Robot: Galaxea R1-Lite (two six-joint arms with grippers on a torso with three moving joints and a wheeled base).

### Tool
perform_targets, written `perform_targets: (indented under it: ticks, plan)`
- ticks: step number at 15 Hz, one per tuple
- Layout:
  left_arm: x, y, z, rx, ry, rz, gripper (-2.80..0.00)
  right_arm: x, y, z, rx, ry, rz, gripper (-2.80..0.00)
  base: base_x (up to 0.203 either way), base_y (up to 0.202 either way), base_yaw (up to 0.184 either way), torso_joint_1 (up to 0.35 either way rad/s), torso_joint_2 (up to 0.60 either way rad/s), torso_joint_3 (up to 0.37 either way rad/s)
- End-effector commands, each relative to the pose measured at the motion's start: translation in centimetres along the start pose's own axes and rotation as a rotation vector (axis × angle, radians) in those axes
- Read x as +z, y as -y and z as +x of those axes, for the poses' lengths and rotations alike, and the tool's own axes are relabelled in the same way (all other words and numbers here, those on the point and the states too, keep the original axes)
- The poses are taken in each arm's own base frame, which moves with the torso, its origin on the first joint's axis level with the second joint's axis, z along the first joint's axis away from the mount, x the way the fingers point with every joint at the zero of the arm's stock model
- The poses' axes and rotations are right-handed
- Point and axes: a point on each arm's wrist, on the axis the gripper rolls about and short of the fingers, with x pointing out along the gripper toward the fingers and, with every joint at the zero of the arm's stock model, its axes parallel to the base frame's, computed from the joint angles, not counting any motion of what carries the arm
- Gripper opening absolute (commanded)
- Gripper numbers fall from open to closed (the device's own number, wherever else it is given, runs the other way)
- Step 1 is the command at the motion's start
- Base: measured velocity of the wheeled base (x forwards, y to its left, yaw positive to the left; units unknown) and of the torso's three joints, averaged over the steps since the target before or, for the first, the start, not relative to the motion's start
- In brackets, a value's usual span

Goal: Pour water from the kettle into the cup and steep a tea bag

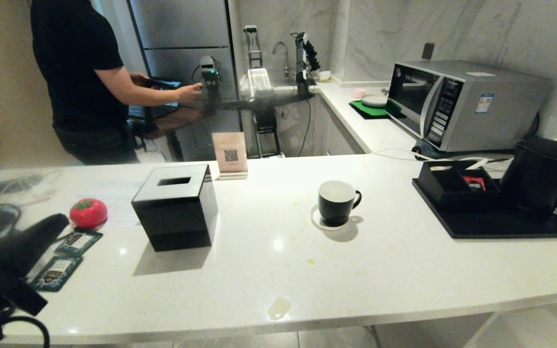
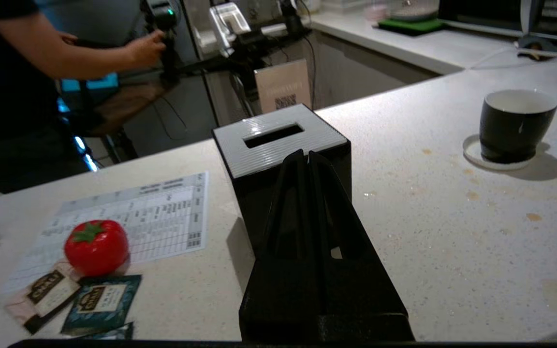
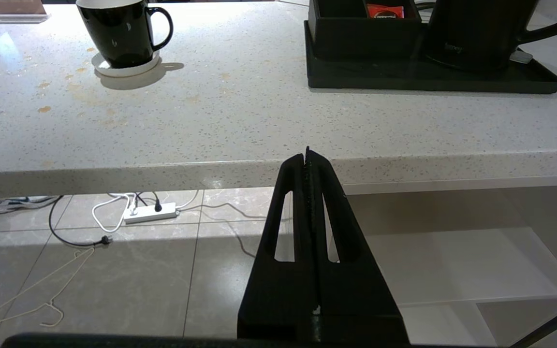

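We see the kettle [image 1: 539, 176] only in part, its handle cut by the right edge of the head view; the left arm [image 1: 3, 270] is a dark blur at the near left, hiding part of the tea packets [image 1: 68, 258]. The person [image 1: 82, 72] at the far left is cropped above the shoulders; the print on the paper sheet [image 2: 162, 217] is too small for us to read.

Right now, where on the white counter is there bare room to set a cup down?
Widest bare patch: between the black cube tissue box and the black mug on its white coaster, running to the counter's front edge. Another lies between mug and black tray. Crowded: left end, with red tomato-shaped object and tea packets.
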Motion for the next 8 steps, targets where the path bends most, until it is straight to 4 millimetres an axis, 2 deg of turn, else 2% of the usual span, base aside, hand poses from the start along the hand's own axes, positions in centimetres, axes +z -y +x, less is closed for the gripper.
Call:
perform_targets:
  ticks: [1, 4, 8]
  plan:
    - [1.2, 1.1, -3.5, 0.029, 0.127, 0.044, -2.8, 0.0, 0.0, 0.0, 0.0, -0.001, -0.001, -2.8, 0.0, 0.0, 0.0, 0.0, 0.0, 0.0]
    - [1.1, 1.9, -6.4, 0.119, 0.17, 0.054, -2.8, 0.0, 0.0, 0.0, 0.0, -0.001, -0.001, -2.8, 0.0, 0.0, 0.0, 0.0, 0.0, 0.0]
    - [0.6, 2.4, -8.5, 0.287, 0.194, 0.056, -2.8, 0.0, 0.0, 0.0, 0.0, -0.001, -0.001, -2.8, 0.0, 0.0, 0.0, 0.0, 0.0, 0.0]
